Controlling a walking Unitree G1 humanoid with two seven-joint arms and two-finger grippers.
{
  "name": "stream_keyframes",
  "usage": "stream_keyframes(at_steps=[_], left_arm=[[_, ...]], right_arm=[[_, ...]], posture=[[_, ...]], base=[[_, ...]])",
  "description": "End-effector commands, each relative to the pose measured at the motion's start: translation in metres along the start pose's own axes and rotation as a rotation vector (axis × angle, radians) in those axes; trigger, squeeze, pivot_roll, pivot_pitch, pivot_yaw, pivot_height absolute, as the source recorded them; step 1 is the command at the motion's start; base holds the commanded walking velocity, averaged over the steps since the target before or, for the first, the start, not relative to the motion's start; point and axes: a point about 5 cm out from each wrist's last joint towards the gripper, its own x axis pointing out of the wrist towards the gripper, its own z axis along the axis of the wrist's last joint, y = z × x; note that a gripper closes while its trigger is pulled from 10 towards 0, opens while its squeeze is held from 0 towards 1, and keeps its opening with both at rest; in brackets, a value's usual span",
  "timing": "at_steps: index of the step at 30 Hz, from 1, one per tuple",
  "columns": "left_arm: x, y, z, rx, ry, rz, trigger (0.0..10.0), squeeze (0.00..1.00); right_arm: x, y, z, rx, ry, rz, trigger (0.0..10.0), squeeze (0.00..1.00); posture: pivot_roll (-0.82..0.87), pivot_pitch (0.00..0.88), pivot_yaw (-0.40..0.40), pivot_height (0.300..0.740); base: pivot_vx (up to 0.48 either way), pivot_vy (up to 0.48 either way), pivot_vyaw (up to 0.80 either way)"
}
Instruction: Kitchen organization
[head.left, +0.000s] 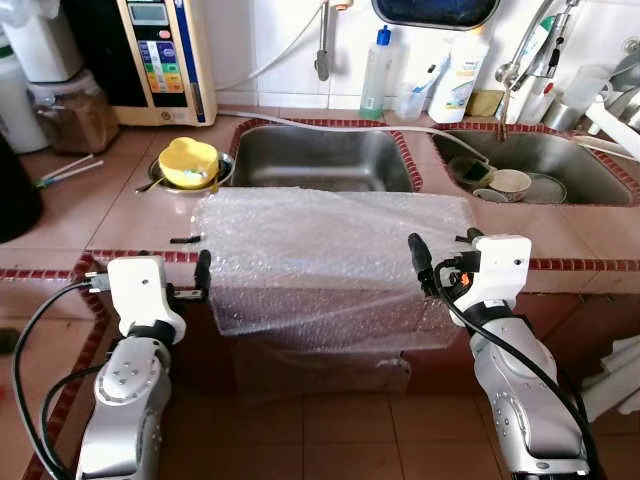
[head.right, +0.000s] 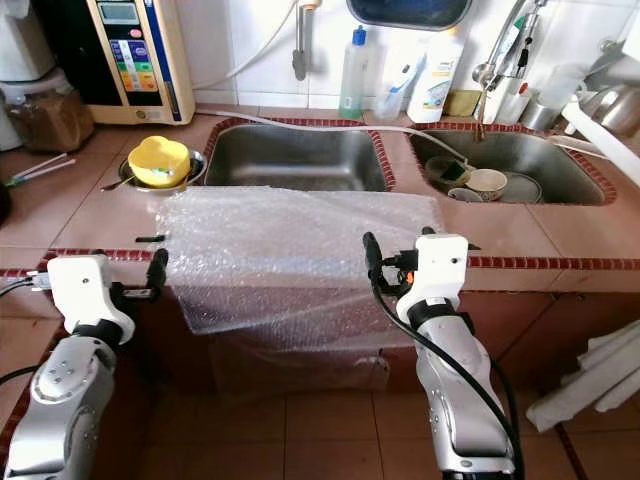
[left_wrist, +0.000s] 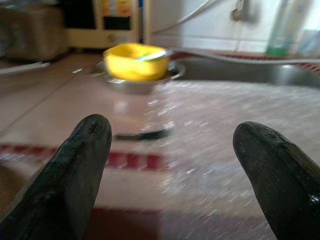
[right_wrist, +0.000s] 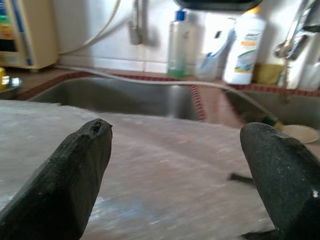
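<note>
A sheet of clear bubble wrap (head.left: 330, 250) lay spread flat over the tiled counter (head.left: 130, 225) in front of the left-hand sink (head.left: 320, 155), its near part draped over the counter's front edge and hanging down the cabinet face. The sheet's far edge reached the sink's rim. Its surface was crinkled, catching the light, and the hanging edge was uneven.

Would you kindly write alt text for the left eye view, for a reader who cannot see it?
A sheet of bubble wrap lies on a tiled counter and hangs over its front edge, with the open left gripper and open right gripper at its two sides. Behind are two sinks and a yellow bowl.
</note>
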Motion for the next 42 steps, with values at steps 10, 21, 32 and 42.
stream_keyframes(at_steps=[10, 21, 32, 42], left_arm=[[0.0025, -0.0091, 0.0015, -0.008, -0.025, -0.026, 10.0, 0.00], [0.0022, -0.0101, 0.0020, -0.001, -0.028, -0.026, 10.0, 0.00], [0.0026, -0.0103, 0.0009, -0.001, -0.019, -0.029, 10.0, 0.00], [0.0000, -0.0125, -0.0035, -0.012, 0.004, -0.041, 10.0, 0.00]], right_arm=[[0.0027, -0.0058, 0.0031, -0.020, -0.019, -0.016, 10.0, 0.00], [0.0019, -0.0036, 0.0028, -0.022, -0.020, -0.014, 10.0, 0.00], [0.0036, -0.0038, 0.0039, -0.025, -0.028, -0.018, 10.0, 0.00], [0.0016, -0.0034, -0.0008, -0.018, -0.025, -0.031, 10.0, 0.00]], posture=[[-0.04, 0.015, -0.018, 0.740], [-0.05, 0.028, -0.014, 0.740], [-0.05, 0.038, -0.003, 0.740], [-0.02, 0.028, 0.031, 0.740]], base=[[0.240, 0.000, 0.00], [0.000, -0.298, 0.00], [0.000, -0.480, 0.00], [0.000, -0.271, 0.00]])
